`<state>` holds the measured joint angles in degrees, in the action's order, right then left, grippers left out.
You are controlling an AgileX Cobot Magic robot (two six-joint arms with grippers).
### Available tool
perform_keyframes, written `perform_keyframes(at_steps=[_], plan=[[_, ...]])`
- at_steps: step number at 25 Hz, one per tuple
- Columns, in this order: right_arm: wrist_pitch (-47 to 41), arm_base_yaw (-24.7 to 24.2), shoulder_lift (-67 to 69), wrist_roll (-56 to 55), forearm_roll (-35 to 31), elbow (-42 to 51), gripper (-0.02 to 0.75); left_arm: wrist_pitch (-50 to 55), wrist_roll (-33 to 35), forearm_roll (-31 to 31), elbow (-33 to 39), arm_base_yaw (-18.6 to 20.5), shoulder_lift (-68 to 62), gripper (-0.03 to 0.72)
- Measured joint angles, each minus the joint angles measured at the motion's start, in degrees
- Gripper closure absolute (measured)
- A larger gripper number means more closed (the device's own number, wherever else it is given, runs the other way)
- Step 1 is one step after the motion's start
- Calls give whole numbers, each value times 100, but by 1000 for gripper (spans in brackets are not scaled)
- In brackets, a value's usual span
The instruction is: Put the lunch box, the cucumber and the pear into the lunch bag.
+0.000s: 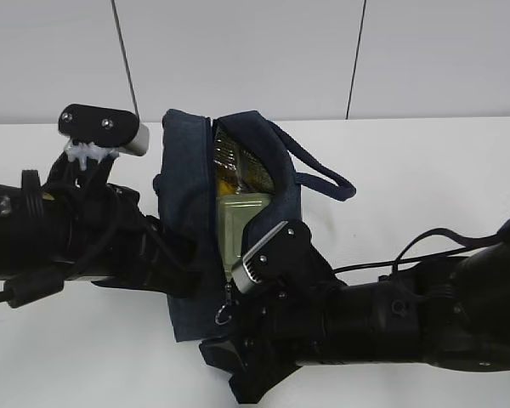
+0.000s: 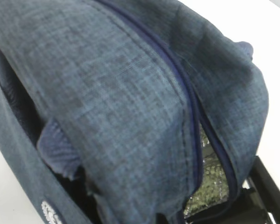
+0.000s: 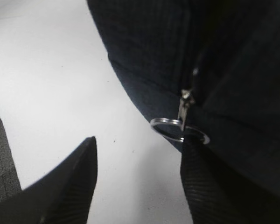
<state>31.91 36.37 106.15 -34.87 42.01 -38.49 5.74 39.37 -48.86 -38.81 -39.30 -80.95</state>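
Your lunch box [image 1: 238, 223] sits inside the lunch bag [image 1: 187, 170]; packing looks nearly done. Your right gripper [image 3: 137, 179] gapes empty, ring pull [image 3: 177, 129] at one o'clock. Left gripper's state: cannot tell.

Close-up of the lunch bag [image 2: 130, 93], dark navy woven fabric filling nearly the whole frame, w/ the zipper [image 2: 186, 93] running as a dark seam from top centre down to the lower right. Near the bottom right the zip gapes & shows crinkly silver foil lining [image 2: 205, 186] inside; a padded handle loop [image 2: 58, 147] sticks out at lower left, w/ a bit of white logo print [image 2: 51, 212] below it. White table [image 2: 275, 135] shows at right edge & a black bar-like part [image 2: 266, 186] sits in the bottom right corner, unclear what it is.
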Motion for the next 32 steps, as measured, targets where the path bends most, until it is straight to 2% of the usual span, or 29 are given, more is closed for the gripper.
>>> perform_keyframes(at_steps=[10,19,26,27,32], plan=[[-233,9,33,0,-332,-189,294,-29,0,0,0,0,0,685],[-431,22,33,-15,-951,-189,297,-34,0,0,0,0,0,685],[-1037,36,33,-15,-1110,-198,442,-40,0,0,0,0,0,685],[-1174,36,33,-15,-1136,-198,494,-40,0,0,0,0,0,685],[-1233,36,33,-19,-1151,-198,549,-40,0,0,0,0,0,685]])
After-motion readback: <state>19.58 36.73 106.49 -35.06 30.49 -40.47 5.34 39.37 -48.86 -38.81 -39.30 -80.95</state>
